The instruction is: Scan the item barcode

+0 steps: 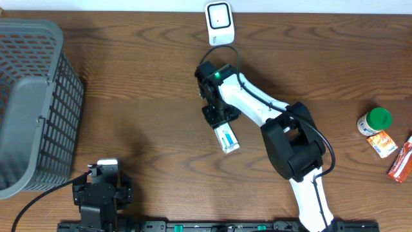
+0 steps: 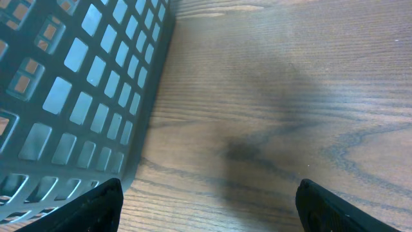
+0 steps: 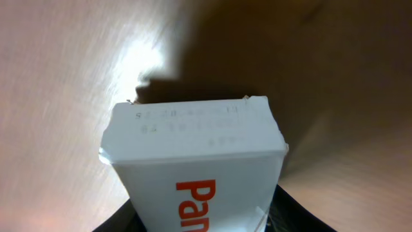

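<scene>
Right end effector (image 1: 220, 121) is at table (image 1: 148, 96) centre, down over the top end of the white box (image 1: 226, 138). The box lies flat on the table and sticks out below the end effector, angled slightly.

Only the right wrist view shows the box between the fingers (image 3: 293, 219), with a dark finger edge right against each side at the bottom of the frame. I can't tell if it's clamped or just bracketed, and overhead doesn't settle it either. The same view shows red lettering "Pan" on the top face and faint embossed print on the end face. No barcode is readable in any view.

Only overhead shows the scanner (image 1: 219, 23), at the table's far edge and well apart from the box, roughly in line with it. Overhead also has a green-lidded jar (image 1: 374, 120), an orange packet (image 1: 382, 143) and a red packet (image 1: 400, 161) grouped at far right.

Left end effector (image 2: 206, 206) is released, fingertips wide apart with bare wood between them. It sits beside the grey mesh basket (image 2: 77, 96), whose wall fills the left of the left wrist view. Overhead puts the left arm at the near-left corner, just by the basket.
</scene>
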